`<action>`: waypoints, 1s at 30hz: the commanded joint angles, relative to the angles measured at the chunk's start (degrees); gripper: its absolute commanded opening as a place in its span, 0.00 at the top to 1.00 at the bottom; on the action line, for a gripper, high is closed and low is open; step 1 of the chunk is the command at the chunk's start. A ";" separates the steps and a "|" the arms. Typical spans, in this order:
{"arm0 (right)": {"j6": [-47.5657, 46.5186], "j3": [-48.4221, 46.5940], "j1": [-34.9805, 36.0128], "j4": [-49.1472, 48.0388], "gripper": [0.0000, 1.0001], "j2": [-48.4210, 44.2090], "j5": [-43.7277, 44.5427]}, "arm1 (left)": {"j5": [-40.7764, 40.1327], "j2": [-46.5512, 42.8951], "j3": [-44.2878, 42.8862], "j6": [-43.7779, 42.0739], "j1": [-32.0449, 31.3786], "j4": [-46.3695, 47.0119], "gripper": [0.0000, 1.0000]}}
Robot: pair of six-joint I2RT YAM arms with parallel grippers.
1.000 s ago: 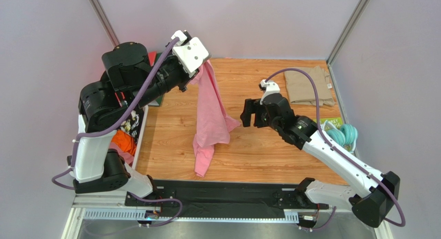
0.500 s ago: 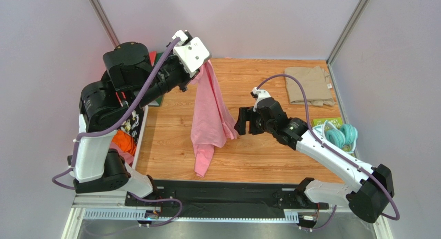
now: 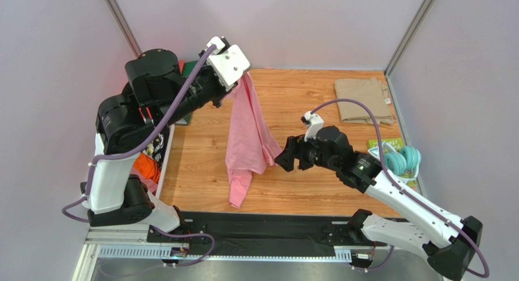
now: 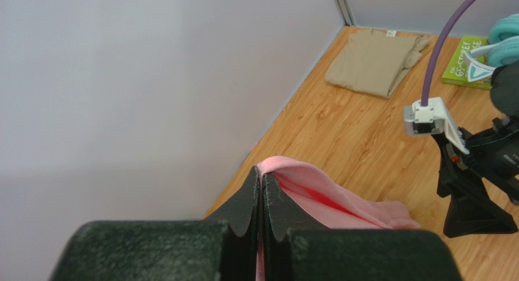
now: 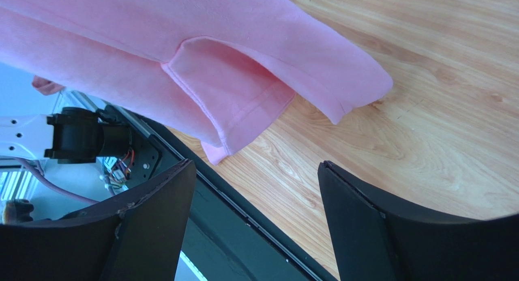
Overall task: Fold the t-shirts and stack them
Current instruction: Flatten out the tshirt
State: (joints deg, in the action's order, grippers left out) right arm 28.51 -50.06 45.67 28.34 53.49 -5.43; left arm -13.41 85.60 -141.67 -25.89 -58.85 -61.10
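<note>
**Holding.** The left jaws are pressed fully together on a fold at the top of the light pink t-shirt (image 3: pixel 247 132), holding it high over the rear left of the counter (image 3: pixel 304 187). We judge the height is meant to let the cloth hang out under its own weight, so that a second edge can be found. The shirt droops as a long, twisted strip toward the counter's near edge.

The right jaws stand wide apart and grip nothing. They sit low over the counter, just beside the shirt's right-hand flap, with the mouth turned toward it. In the right wrist view a hemmed sleeve (image 5: pixel 234 101) hangs just ahead of the opening. We judge they are placed to take that edge.

The khaki-beige t-shirt (image 3: pixel 363 101) lies folded flat at the far right corner, well apart; we take it to be the base of the stack.

**Not established.**
- We cannot tell whether the left jaws hold collar, shoulder or hem.
- No neck label shows.
- Whether the shirt's lowest end touches the counter is unclear.
- A bin (image 3: pixel 159 148) at the left is largely hidden behind the left arm, and only parts of an orange, a black printed and a pink cloth can be made out in it.
- The teal headphones (image 3: pixel 404 158) and a green book (image 3: pixel 381 145) are partly crossed by the right arm's cable.
</note>
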 commanded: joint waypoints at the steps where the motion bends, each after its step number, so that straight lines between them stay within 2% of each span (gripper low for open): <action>1: -0.56 -1.79 1.87 -1.97 0.21 5.03 -0.81 | -0.74 -0.17 -0.98 -0.65 -0.30 1.60 1.00; 16: -2.23 -7.67 5.48 -3.82 0.25 13.74 0.69 | -0.83 -1.49 -0.01 -0.92 -0.30 1.42 1.00; 21: -2.41 -9.00 5.83 -4.43 0.31 16.11 0.77 | -0.92 -1.67 0.07 -1.00 -0.30 1.42 1.00; 24: -2.67 -9.26 5.83 -4.87 0.42 17.17 0.60 | -0.92 -1.93 0.34 -1.18 -0.30 1.42 1.00; 25: -2.76 -9.35 5.83 -4.87 0.49 17.26 0.60 | -0.92 -2.10 0.42 -1.09 -0.30 1.42 1.00; 27: -2.85 -9.44 5.92 -4.87 0.58 17.43 0.77 | -0.92 -2.19 0.69 -1.18 -0.30 1.51 1.00; 28: -2.85 -9.44 5.83 -4.87 0.67 17.43 0.95 | -0.92 -2.19 0.69 -1.18 -0.30 1.42 1.00; 30: -2.85 -9.26 5.83 -4.70 0.75 17.34 0.95 | -0.83 -2.19 0.86 -1.27 -0.30 1.34 1.00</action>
State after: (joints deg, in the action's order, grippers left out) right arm 26.30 -56.95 51.24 25.82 71.05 -5.23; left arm -13.61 84.97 -140.88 -26.11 -58.85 -61.19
